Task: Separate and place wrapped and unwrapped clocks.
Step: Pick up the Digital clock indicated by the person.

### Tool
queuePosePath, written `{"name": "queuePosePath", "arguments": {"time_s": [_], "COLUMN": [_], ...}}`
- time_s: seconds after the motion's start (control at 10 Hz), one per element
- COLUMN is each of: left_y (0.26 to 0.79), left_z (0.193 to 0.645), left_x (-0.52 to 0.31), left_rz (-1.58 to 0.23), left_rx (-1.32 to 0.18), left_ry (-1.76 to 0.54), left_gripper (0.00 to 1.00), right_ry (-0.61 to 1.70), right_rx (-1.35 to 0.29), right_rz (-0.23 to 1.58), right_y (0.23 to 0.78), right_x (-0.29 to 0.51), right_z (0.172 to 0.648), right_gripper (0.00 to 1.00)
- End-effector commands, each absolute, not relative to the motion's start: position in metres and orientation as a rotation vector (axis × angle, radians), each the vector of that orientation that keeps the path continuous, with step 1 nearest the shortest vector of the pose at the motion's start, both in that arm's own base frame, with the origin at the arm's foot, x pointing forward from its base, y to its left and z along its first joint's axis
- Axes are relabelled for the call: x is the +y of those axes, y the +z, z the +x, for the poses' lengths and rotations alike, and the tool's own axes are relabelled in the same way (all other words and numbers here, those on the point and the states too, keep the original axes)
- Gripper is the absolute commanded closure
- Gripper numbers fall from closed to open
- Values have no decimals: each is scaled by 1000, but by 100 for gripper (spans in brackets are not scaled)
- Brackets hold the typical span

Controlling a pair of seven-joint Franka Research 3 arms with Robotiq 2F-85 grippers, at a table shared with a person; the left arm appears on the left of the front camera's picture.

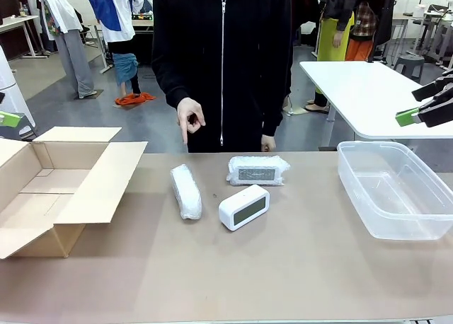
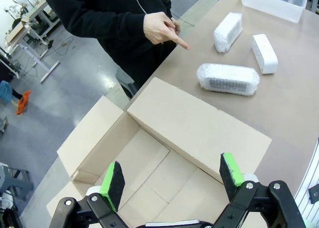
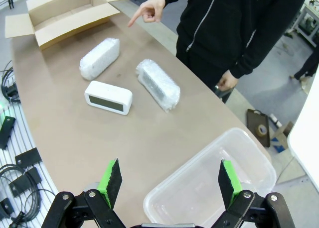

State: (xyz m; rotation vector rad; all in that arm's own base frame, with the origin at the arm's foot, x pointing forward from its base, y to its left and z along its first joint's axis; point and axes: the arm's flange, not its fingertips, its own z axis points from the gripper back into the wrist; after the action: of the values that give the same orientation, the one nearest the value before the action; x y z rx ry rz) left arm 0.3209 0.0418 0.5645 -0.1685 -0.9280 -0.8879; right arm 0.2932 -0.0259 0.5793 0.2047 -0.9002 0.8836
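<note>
Jaws, both pairs: spread wide, nothing between the green pads. Left gripper (image 2: 172,180) hangs above the open brown cardboard box (image 1: 92,170) at the table's left end. Right gripper (image 3: 168,181) hangs above the clear rectangular plastic tub (image 1: 368,146) at the right end. Each seems parked over its own receptacle, ready to serve one class of item. Item one: glossy white rounded-corner digital clock (image 1: 244,206), bare, grey screen turned towards the robot's side, standing mid-table. Item two: end-on bubble-wrapped clock (image 1: 186,191), lying just left of the bare one and apart from it. Item three: crosswise bubble-wrapped clock (image 1: 258,170), lying just behind the bare one, its screen dim through the wrap. All three rest on the brown tabletop (image 1: 283,267) between box and tub, none yet sorted. Person in a black zipped jacket stands at the far edge. Pointing hand (image 1: 190,119) aims a finger down towards the end-on wrapped clock, probably marking it as first pick. Other hand (image 1: 267,143) hangs at the table edge.
</note>
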Motion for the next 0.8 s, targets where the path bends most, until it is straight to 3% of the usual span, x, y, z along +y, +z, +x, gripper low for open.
{"name": "queuePosePath", "arguments": {"time_s": [0.0,0.7], "left_y": [563,542], "left_z": [317,334], "left_x": [8,-90], "left_rz": [-156,-81], "left_rx": [-901,-715], "left_ry": [-842,-510], "left_gripper": [0,0], "right_ry": [886,886], "right_rx": [-898,-898], "right_rz": [220,220], "right_y": [578,578], "right_x": [-24,-24], "right_z": [294,294], "right_gripper": [0,0]}}
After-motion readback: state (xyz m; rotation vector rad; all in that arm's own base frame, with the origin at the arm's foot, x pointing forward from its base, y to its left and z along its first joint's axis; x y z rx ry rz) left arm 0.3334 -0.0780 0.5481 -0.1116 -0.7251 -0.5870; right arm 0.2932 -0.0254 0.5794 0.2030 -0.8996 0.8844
